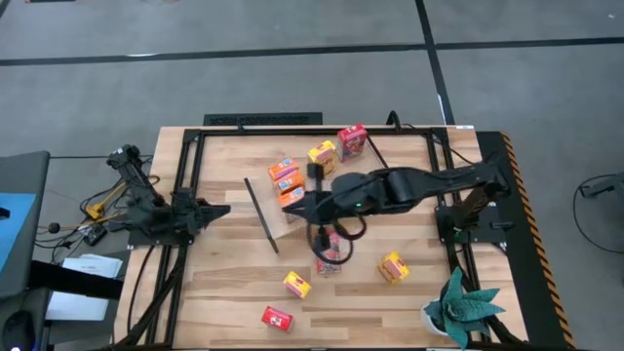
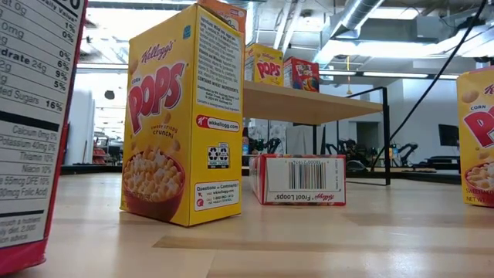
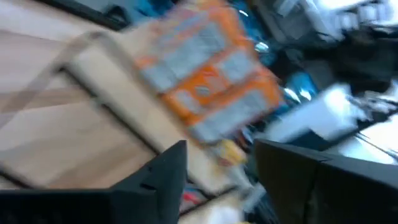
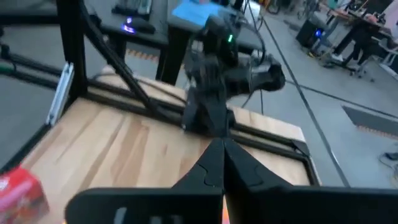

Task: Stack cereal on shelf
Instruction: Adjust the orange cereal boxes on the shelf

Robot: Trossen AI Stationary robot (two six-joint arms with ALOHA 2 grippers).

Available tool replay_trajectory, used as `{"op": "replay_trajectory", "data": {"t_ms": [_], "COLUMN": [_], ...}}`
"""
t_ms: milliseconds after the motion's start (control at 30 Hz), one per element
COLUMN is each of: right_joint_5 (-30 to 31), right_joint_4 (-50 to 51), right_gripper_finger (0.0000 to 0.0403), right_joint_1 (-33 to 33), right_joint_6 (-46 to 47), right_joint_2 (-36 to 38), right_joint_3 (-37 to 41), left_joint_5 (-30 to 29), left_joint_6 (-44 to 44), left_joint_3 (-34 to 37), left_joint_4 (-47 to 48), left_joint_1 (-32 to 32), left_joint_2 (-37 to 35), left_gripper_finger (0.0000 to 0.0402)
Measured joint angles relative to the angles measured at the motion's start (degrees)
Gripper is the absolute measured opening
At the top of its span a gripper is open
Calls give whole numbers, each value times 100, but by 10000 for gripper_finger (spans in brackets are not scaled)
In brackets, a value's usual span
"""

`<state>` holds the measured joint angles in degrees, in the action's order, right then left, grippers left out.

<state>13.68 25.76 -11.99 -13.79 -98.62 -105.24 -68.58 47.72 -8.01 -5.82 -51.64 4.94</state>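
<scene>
Seen from overhead, a wooden table [image 1: 224,283] held two dark robot arms. The left arm rested at the table's left edge, its gripper [image 1: 216,210] pointing toward the middle. In its wrist view the two fingers [image 3: 163,174] stood apart with nothing between them, facing blurred orange boxes [image 3: 208,78].

The right arm reached from the right side across to the table's centre. Its gripper [image 1: 306,207] was just beside the shelf [image 1: 278,222], a light board with a thin black rod frame. In its wrist view the fingers [image 4: 214,168] were pressed together and gripped nothing.

Cereal boxes were scattered. Three orange boxes [image 1: 285,175] sat on the shelf by the right gripper. A yellow box [image 1: 322,155] and a red box [image 1: 352,139] stood near the table's far edge. On the near half, a red box [image 1: 330,255] lay under the right arm, a yellow box [image 1: 394,266] lay to its right, another yellow box [image 1: 297,285] was nearer the front, and a red box [image 1: 278,318] sat near the front edge.

From table height, a yellow Corn Pops box [image 2: 184,116] stood upright, with a red Froot Loops box [image 2: 298,179] lying flat behind it.
</scene>
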Motion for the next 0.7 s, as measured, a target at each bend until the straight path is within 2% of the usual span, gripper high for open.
{"op": "replay_trajectory", "data": {"t_ms": [67,133,233,300,400,500,600,700], "right_joint_5": [97,185,265,413,465,505,694,944], "right_joint_4": [271,632,942,1121,1323,1445,1580,1709], "right_gripper_finger": [27,34,37,32,20,12,14,27], "right_joint_1": [-6,-4,-52,-98,-170,-244,-323,-433], "right_joint_6": [-20,-21,-20,16,55,194,370,471], "right_joint_2": [76,199,470,645,878,1131,1309,1366], "right_joint_3": [-202,-418,-699,-786,-792,-792,-803,-799], "left_joint_5": [193,110,60,62,142,858,1515,1586], "left_joint_6": [-137,-294,-935,-1337,-1892,-2303,-2297,-1954], "left_joint_3": [-258,-461,-819,-1082,-1514,-1981,-2356,-2500], "left_joint_4": [-50,-147,-599,-672,-634,-638,-504,-75], "left_joint_1": [-4,26,153,259,396,516,694,908], "left_joint_2": [88,363,985,1437,1987,2410,2896,3369], "left_gripper_finger": [135,98,36,10,4,1,0,0]}}
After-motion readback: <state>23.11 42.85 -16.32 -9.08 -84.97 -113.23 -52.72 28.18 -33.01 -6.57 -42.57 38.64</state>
